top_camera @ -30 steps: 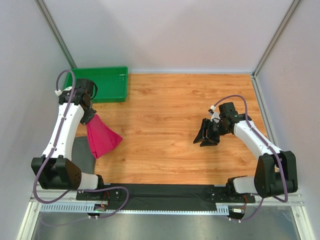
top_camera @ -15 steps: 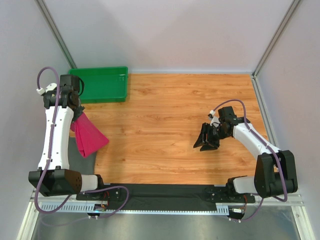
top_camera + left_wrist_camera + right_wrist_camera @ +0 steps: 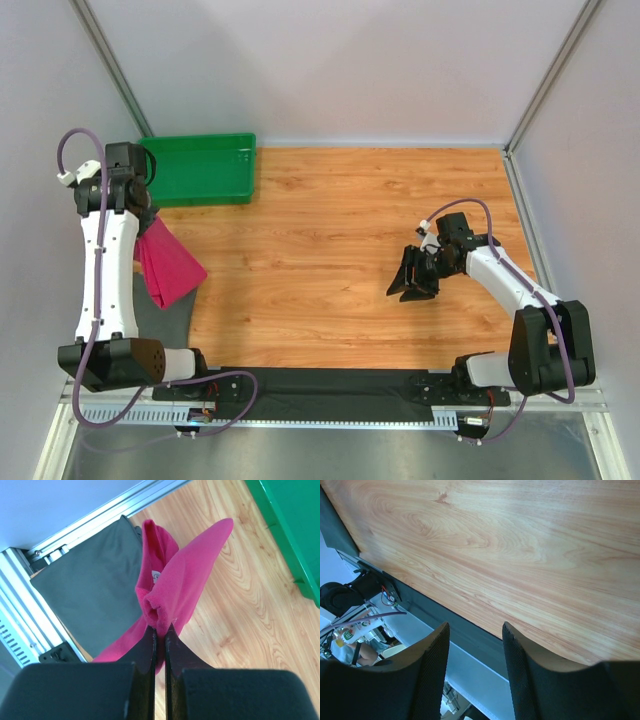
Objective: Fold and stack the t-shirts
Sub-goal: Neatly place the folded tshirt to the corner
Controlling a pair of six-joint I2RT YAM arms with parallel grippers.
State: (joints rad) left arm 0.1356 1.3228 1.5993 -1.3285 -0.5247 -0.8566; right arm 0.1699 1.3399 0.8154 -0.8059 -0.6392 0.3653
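Left pincer [image 3: 160, 628]: fingers pressed together on a bunched fold of the magenta-pink t-shirt [image 3: 186, 578]. The cloth is clamped right at my fingertips. Only a thin slit shows between the two black fingers, and it is filled with fabric.

Beyond the tips the shirt hangs away from the grip in loose folds. One flap points off ahead and to the right of the pincer, and another drapes down to the left. In the top view the garment trails from the pincer toward my base. I cannot tell whether its low edge touches anything; it may hang free.

Under the shirt, left of the fingers: a folded grey t-shirt lying at the table's edge, with an aluminium rail [image 3: 75, 535] past it.

Under and right of the fingers: bare wooden table [image 3: 250, 605].

Farther right, past the wood: the wall of the green tray [image 3: 280, 535], well apart from the shirt. In the top view it sits just beyond my left wrist in the far corner.

Right pincer [image 3: 475, 628]: fingers spread apart, nothing between them. It hovers over bare boards, with the table's dark near edge [image 3: 465, 630] running just beyond its tips. It is well apart from the shirt, across the table.
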